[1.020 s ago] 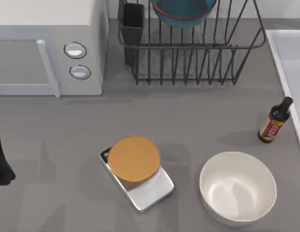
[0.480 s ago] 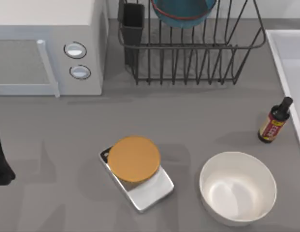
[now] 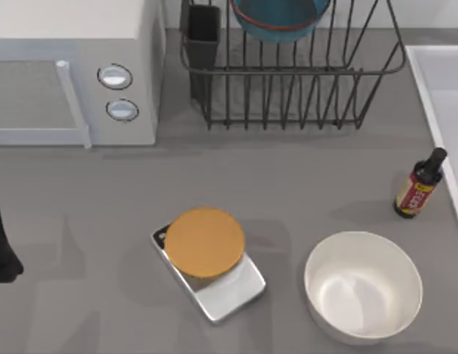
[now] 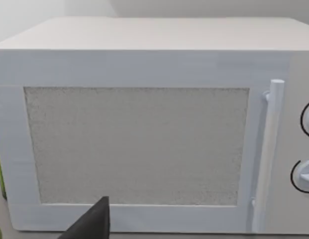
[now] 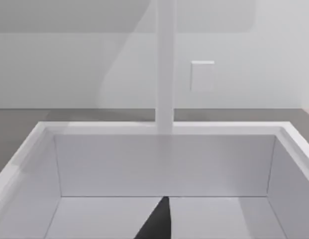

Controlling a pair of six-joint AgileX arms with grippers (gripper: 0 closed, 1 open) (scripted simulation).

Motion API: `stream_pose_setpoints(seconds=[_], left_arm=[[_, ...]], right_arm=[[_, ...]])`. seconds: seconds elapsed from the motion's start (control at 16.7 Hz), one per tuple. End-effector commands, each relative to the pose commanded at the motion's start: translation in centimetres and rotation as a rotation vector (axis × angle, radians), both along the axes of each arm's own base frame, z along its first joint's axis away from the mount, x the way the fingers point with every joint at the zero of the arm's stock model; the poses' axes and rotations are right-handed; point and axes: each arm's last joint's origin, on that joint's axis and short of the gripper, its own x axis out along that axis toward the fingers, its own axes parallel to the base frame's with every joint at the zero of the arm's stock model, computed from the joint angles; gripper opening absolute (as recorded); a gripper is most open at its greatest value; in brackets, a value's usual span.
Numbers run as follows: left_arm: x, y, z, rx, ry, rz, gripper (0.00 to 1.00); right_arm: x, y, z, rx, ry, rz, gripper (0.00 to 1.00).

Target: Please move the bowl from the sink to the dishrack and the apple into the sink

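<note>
The teal-blue bowl with its reddish line stands tilted among the bars of the black wire dishrack at the back of the table. The pale sink runs along the right edge. In the right wrist view its white basin lies close below, and a dark tip of my right gripper hangs over it. My left arm is parked at the left edge, and a dark tip of my left gripper faces the microwave door. What is likely the apple just shows as a green edge at the bottom left corner of the left wrist view.
A white microwave fills the back left. A kitchen scale with an orange disc sits mid-front, a large white bowl front right, a dark sauce bottle beside the sink. A white faucet post rises behind the basin.
</note>
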Motion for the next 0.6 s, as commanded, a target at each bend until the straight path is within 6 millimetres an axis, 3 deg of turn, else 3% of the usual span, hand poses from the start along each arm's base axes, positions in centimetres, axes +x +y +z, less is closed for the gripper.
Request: stream_pose_setpoints(seconds=[0.12, 0.18, 0.6], left_arm=[[0.00, 0.00, 0.00, 0.000, 0.000, 0.000, 1.00], [0.00, 0.00, 0.00, 0.000, 0.000, 0.000, 1.00], [0.00, 0.00, 0.00, 0.000, 0.000, 0.000, 1.00]], right_arm=[[0.00, 0.00, 0.00, 0.000, 0.000, 0.000, 0.98], [0.00, 0.00, 0.00, 0.000, 0.000, 0.000, 1.00], [0.00, 0.00, 0.00, 0.000, 0.000, 0.000, 1.00]])
